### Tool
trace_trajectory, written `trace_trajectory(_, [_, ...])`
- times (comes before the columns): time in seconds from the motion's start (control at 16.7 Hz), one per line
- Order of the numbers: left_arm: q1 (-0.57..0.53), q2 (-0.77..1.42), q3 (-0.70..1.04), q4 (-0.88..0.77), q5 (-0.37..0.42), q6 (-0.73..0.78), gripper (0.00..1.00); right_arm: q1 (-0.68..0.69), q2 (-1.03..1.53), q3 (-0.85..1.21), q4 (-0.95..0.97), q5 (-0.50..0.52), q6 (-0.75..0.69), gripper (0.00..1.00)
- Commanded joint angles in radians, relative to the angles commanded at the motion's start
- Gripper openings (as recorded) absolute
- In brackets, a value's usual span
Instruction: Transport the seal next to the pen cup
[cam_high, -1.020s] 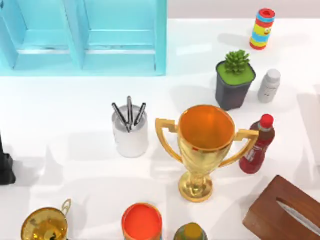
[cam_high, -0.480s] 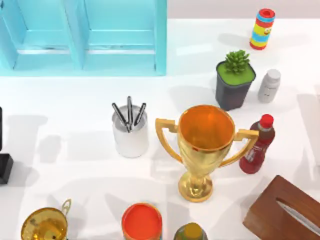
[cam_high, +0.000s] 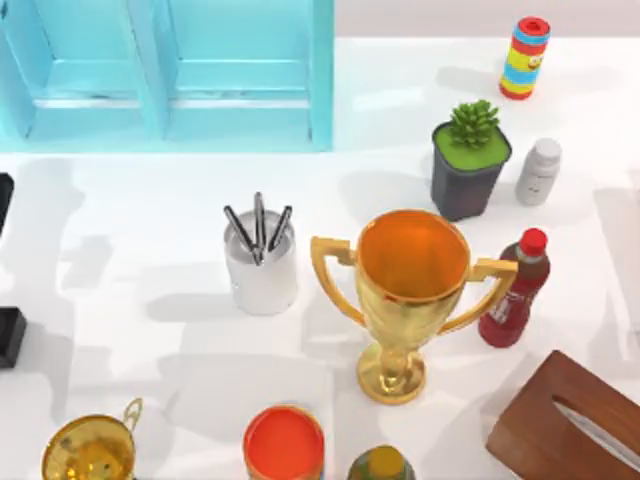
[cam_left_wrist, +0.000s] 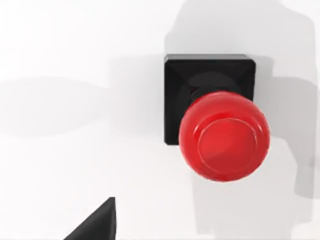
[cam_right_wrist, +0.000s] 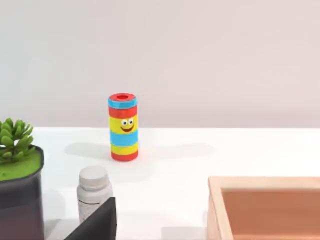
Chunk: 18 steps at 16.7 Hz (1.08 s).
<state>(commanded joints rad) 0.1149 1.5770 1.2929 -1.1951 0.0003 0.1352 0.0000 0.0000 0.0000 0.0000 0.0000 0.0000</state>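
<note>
The left pincer (cam_left_wrist: 96, 226) hangs above the worktop (cam_high: 140, 230); whether it is spread or pressed together cannot be told. Over the last second its arm (cam_high: 4, 202) has slid along the worktop's left edge, so no grasp is judged made yet. The seal (cam_left_wrist: 216, 117) stands untouched just below it, and the pen cup (cam_high: 260, 272) lies well apart beyond. The right arm is parked.

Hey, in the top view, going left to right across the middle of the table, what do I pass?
seal → pen cup → gold trophy → red-capped bottle
</note>
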Motion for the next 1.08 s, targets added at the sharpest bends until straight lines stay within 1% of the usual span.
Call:
trace_trajectory(0.24, [0.008,0.097,0.083,-0.079,0.0,0.009,1.0,0.0,0.0,0.0,0.0,0.0,0.0,1.0])
trace_trajectory(0.6, [0.004,0.097,0.065,-0.06,0.0,0.007,1.0,0.0,0.0,0.0,0.0,0.0,0.0,1.0])
trace_trajectory(0.72, [0.006,0.111,0.017,-0.003,0.0,0.007,1.0,0.0,0.0,0.0,0.0,0.0,0.0,1.0])
trace_trajectory(0.96, [0.009,0.159,-0.124,0.204,0.0,0.011,1.0,0.0,0.0,0.0,0.0,0.0,0.0,1.0])
trace_trajectory(1.08, [0.01,0.18,-0.184,0.28,0.0,0.013,1.0,0.0,0.0,0.0,0.0,0.0,0.0,1.0])
